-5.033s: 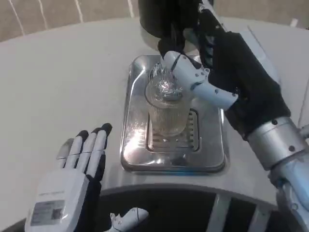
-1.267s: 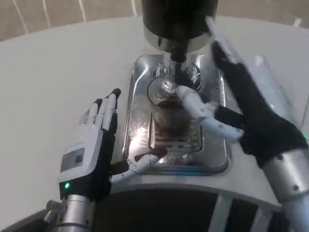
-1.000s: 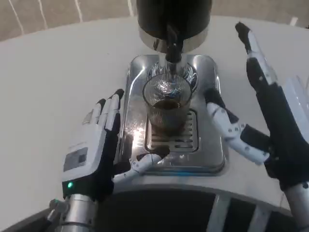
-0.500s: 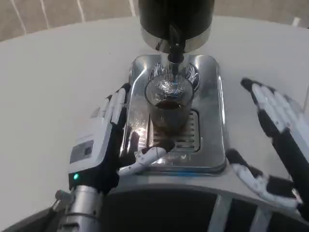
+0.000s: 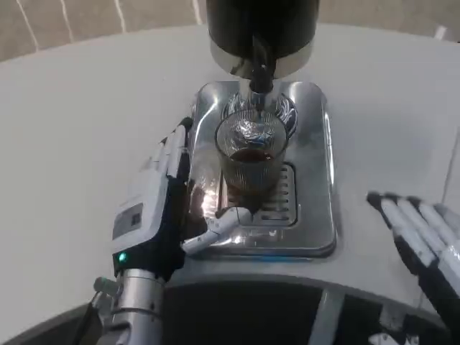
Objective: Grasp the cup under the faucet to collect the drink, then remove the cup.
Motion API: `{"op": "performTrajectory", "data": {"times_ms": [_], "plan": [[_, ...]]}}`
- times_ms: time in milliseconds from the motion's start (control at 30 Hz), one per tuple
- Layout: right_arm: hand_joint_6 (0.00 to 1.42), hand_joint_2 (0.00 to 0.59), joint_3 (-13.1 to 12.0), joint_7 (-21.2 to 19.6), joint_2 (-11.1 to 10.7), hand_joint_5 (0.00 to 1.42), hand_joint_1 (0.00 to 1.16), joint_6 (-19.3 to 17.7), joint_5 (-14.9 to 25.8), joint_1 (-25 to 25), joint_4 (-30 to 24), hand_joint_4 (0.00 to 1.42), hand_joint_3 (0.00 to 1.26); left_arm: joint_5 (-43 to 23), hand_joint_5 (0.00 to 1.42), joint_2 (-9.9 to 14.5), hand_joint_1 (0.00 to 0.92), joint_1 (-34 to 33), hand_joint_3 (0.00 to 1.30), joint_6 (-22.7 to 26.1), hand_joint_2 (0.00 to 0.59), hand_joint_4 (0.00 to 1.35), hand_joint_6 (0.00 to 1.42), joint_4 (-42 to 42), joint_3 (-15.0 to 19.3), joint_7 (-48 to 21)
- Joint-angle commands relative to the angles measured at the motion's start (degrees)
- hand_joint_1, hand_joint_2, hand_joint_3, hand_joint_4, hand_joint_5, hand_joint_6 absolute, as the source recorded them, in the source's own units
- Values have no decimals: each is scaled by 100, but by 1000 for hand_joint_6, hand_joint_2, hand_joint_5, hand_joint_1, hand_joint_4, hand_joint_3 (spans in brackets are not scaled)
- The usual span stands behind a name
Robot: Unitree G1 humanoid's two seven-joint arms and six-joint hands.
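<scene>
A ribbed clear glass cup (image 5: 251,159) with dark drink in its lower part stands on the steel drip tray (image 5: 316,215), right under the black faucet (image 5: 259,66). My left hand (image 5: 164,208) is open just left of the cup, fingers stretched along the tray's left rim and thumb reaching toward the cup's base; I cannot tell whether it touches. My right hand (image 5: 424,248) lies open at the lower right, well away from the cup, fingers straight.
The black and chrome dispenser body (image 5: 262,29) rises behind the tray. The white round table (image 5: 86,129) spreads to the left and right. The table's near edge curves just below the tray.
My right hand has let go near the faucet and drawn back to the lower right. My left hand has come in from the lower left to the cup's left side. The cup now holds dark drink.
</scene>
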Motion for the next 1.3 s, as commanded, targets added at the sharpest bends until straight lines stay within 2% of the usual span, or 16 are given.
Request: {"op": "performTrajectory", "data": {"times_ms": [33, 133, 267, 600, 800, 1067, 1300], "plan": [[0, 299, -80, -275, -87, 0, 929, -407, -170, 298, 172, 0, 0, -97, 38, -72, 195, -107, 0, -207, 54, 0, 90, 229, -5, 215], [0, 299, -84, -369, -112, 0, 931, -577, -276, 445, 282, 0, 0, -169, 41, -107, 211, -148, 0, -306, 54, 0, 90, 354, -13, 295], [0, 299, -108, -378, -80, 0, 932, -627, -302, 483, 268, 0, 0, -229, 45, -155, 216, -280, 0, -466, 52, 0, 90, 588, -52, 318], [0, 287, -180, -208, -32, 0, 881, -576, -229, 681, 31, 0, 0, -237, 38, -369, 365, -830, 0, -604, 45, 0, 90, 1319, -238, 407], [0, 267, -234, -63, -14, 0, 866, -497, -163, 689, -100, 0, 0, -358, 42, -501, 400, -1154, 0, -725, 48, 0, 100, 1820, -209, 589], [0, 266, -120, 135, 87, 0, 860, -444, -241, 646, -198, 0, 0, -498, 133, -659, 436, -1444, 0, -890, 53, 0, 208, 2292, -178, 900], [0, 265, -65, 345, 209, 0, 859, -267, -214, 539, -313, 0, 0, -465, 192, -693, 455, -1606, 0, -785, 62, 0, 265, 2551, -287, 923]]}}
